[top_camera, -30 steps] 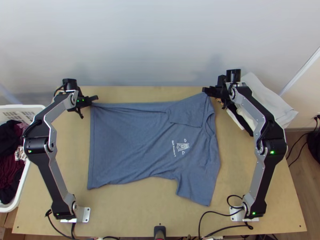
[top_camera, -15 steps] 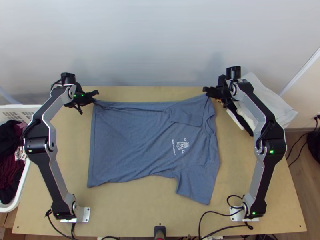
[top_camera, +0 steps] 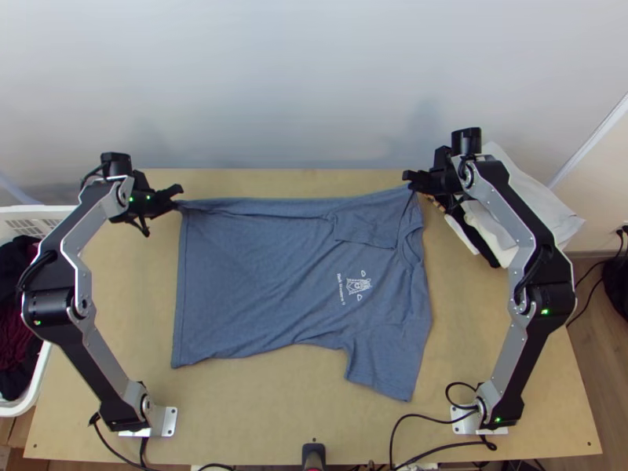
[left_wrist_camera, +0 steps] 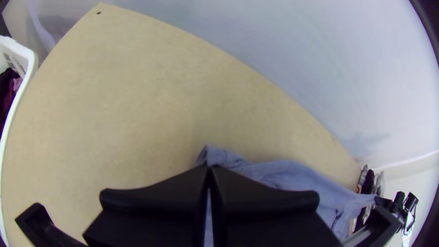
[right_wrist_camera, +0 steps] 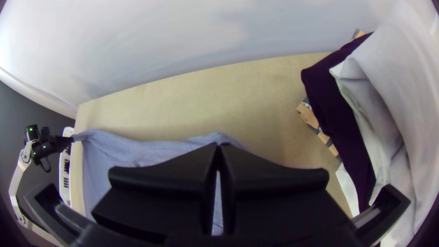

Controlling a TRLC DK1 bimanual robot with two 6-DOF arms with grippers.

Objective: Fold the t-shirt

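The grey-blue t-shirt (top_camera: 251, 282) lies on the table (top_camera: 275, 408), mostly spread, between the two arms. Its hem is toward the left edge and its collar toward the right edge. The far sleeve (top_camera: 365, 224) is turned in over the body; the near sleeve (top_camera: 385, 361) points to the near edge.

The left gripper (top_camera: 179, 196) is clenched on the far corner of the hem. The right gripper (top_camera: 408, 182) is closed also, and it grasps the cloth at the far shoulder, near the collar. Between them the far side of the shirt is stretched along the far edge.

At the far right corner there is a stack of clothes (top_camera: 534, 192), with white cloth on top and a dark piece (right_wrist_camera: 338, 114) under it. This stack is just beside the right gripper, and the right arm passes over it. The wall (top_camera: 314, 78) stands close behind the far edge. Along the left edge is a white basket (top_camera: 47, 210) with dark clothes (top_camera: 12, 345). Black cables (top_camera: 408, 420) lie loosely near the right arm's base.
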